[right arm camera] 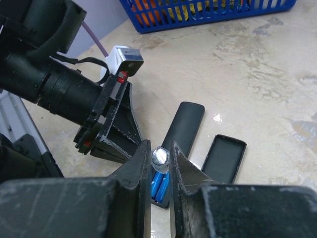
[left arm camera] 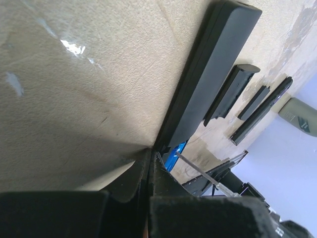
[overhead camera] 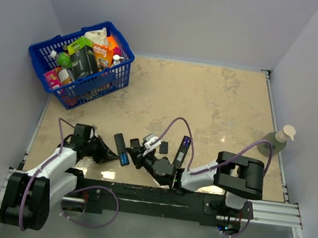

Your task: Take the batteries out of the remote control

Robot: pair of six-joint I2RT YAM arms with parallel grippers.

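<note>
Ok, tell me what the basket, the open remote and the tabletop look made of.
Basket: likely moulded plastic, bright blue, thin lattice walls.
Remote: black plastic, matte with faint sheen along its edge.
Tabletop: mottled beige, stone-look, perhaps laminate or vinyl; glossy glare patches.

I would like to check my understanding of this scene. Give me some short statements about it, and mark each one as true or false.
1. Blue batteries lie in the open compartment of the remote. True.
2. The left gripper is wide open. False: it is shut, with its tip at the end of the remote.
3. The right gripper holds a thin metal rod. True.
4. The blue basket is empty. False: it is full of packets and bottles.
5. The soap bottle stands at the left edge of the table. False: it stands at the right edge.
</note>
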